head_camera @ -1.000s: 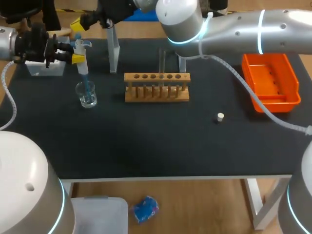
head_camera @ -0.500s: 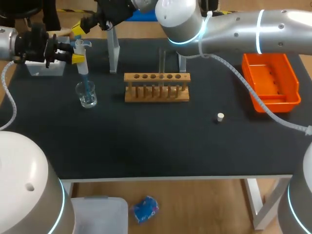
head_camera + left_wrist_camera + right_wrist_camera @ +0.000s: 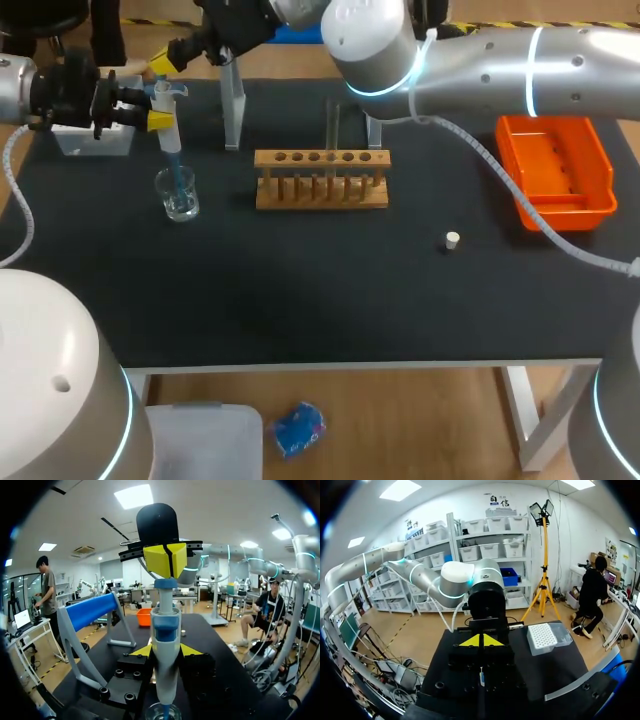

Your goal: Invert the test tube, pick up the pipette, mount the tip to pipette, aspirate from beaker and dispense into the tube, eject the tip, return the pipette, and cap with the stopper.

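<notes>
1. The pipette (image 3: 168, 118) is held upright over the far left part of the table. Its blue tip (image 3: 176, 168) points straight down, and the lower end sits inside the mouth of the beaker (image 3: 180, 203).
2. My left gripper (image 3: 165, 651) comes in from the left edge. Its jaws pinch the pipette body from two sides, with one yellow tip showing on each side of the barrel.
3. My right arm reaches across the far edge of the table, past the middle. The yellow tips of my right gripper (image 3: 165, 560) are pressed together with nothing between them. They rest directly on top of the plunger button (image 3: 165, 583) and appear to touch it.
4. The beaker stands on the black mat (image 3: 300, 290), directly under the pipette.
5. The test tube (image 3: 333, 122) stands upright at the far side of the wooden rack (image 3: 321, 190), near the middle of the mat. I cannot tell which hole holds it.
6. The stopper (image 3: 452, 239) lies on the mat, to the near right of the rack and apart from it.
7. The tip box (image 3: 547, 636) sits at the far left corner, behind my left gripper.
8. The pipette stand (image 3: 233, 110) stands at the far edge of the table, behind the rack, touching neither the pipette nor the rack.
9. The orange bin (image 3: 590, 215) sits at the right edge, well apart from the rack.
</notes>
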Robot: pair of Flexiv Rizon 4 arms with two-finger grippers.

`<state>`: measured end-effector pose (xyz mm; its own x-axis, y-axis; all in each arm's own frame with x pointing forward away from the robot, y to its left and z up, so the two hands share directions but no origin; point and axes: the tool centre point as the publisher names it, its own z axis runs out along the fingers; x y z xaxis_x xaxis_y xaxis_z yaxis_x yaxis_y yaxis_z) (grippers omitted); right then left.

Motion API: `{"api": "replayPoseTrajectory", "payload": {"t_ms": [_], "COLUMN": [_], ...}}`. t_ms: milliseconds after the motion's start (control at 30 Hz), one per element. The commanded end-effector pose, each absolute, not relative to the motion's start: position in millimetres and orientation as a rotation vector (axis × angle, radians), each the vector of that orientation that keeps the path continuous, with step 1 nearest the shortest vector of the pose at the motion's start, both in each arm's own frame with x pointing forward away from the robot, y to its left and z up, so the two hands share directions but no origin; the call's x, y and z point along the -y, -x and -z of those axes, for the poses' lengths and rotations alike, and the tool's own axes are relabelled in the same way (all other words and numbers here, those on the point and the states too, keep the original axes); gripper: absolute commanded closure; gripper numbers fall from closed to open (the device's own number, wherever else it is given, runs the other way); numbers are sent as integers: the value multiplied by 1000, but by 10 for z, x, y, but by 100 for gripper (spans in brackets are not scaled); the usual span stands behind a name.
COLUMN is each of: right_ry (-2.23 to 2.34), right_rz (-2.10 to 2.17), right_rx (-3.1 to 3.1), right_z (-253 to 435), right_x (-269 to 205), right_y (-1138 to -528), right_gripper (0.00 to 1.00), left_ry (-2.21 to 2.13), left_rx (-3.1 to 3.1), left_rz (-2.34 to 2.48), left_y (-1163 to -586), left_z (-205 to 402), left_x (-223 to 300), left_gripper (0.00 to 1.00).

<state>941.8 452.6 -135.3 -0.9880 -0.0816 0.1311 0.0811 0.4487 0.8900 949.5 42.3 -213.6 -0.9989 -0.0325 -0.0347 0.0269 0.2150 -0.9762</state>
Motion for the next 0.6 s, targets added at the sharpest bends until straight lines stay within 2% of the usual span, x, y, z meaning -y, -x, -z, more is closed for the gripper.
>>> {"api": "replayPoseTrajectory", "payload": {"t_ms": [33,600], "right_ry": [-1,-1], "right_rz": [1562,1555], "right_rx": [2543,2534], "right_z": [1359,1408], "right_x": [-4517,-4512], "right_y": [-9425,-9422], "right_gripper": [100,100], "left_ry": [6,6], "left_rx": [-2408,-2408], "left_rz": [1937,1937], "left_y": [-9489,-9489], "left_z": [2135,2135], "left_x": [-420,-420], "left_gripper": [100,100]}}
